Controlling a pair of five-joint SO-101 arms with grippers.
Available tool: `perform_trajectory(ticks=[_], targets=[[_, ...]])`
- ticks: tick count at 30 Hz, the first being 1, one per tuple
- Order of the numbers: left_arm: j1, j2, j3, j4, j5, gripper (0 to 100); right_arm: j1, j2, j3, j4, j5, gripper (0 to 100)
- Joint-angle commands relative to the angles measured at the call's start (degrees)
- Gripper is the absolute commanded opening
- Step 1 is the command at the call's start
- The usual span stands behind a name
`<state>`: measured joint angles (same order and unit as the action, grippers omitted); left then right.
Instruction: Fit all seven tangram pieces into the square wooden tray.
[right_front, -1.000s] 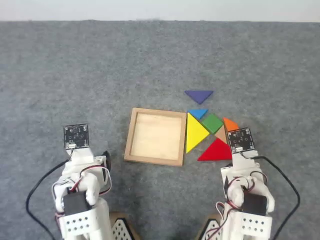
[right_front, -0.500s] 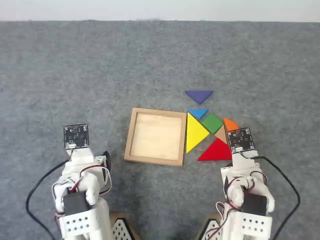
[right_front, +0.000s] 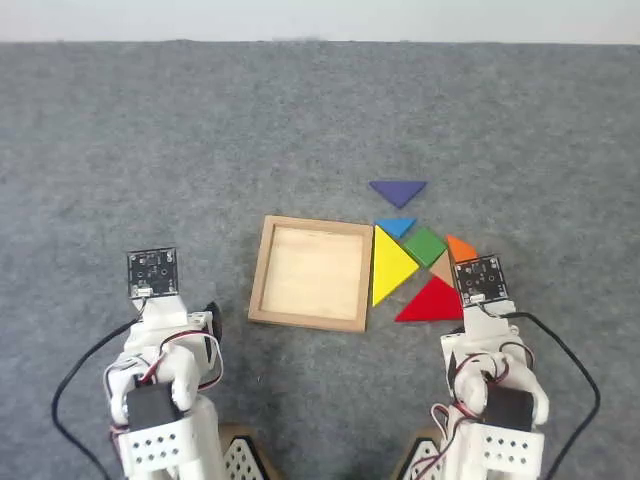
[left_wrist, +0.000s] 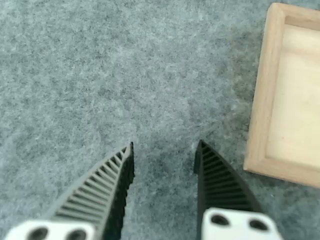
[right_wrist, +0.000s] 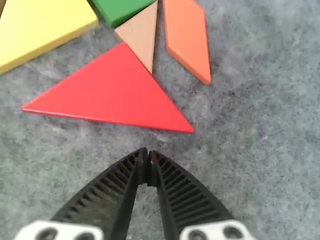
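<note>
The square wooden tray lies bare on the grey carpet, its corner in the left wrist view. Right of it lie the yellow triangle, red triangle, green square, small blue triangle, tan triangle, orange parallelogram and, farther back, a purple triangle. My left gripper stands open over carpet beside the tray. My right gripper is shut and holds nothing, just short of the red triangle, with the tan triangle, orange parallelogram, yellow triangle and green square beyond.
Grey carpet covers the whole table, with open room behind and to the left of the tray. Both arm bases sit at the near edge.
</note>
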<state>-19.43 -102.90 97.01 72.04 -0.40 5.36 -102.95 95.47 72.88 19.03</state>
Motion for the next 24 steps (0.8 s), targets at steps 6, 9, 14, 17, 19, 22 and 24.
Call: perform_trajectory(ticks=[6, 9, 14, 17, 19, 22, 24], targets=[[0.09, -1.14, -0.57, 0.18, -0.26, 19, -0.13, -1.01, 0.97, -0.04, -0.35, 1.3], [0.09, -1.14, -0.57, 0.18, -0.26, 19, 1.01, -1.01, 0.88, -2.51, 1.14, 1.3], [0.09, -1.14, -0.57, 0.18, -0.26, 19, 5.67, -1.01, -3.08, -8.57, 18.64, 1.3], [0.09, -1.14, -0.57, 0.18, -0.26, 19, 7.43, -0.92, -8.26, -11.38, 16.70, 1.3], [0.09, -1.14, -0.57, 0.18, -0.26, 19, 6.90, -0.57, -11.34, -12.09, 14.95, 3.5], [0.09, -1.14, -0.57, 0.18, -0.26, 19, 4.88, 4.18, -15.65, -12.18, 14.68, 9.5], [0.09, -1.14, -0.57, 0.18, -0.26, 19, 4.79, 10.95, -19.08, -12.79, 13.71, 9.9]])
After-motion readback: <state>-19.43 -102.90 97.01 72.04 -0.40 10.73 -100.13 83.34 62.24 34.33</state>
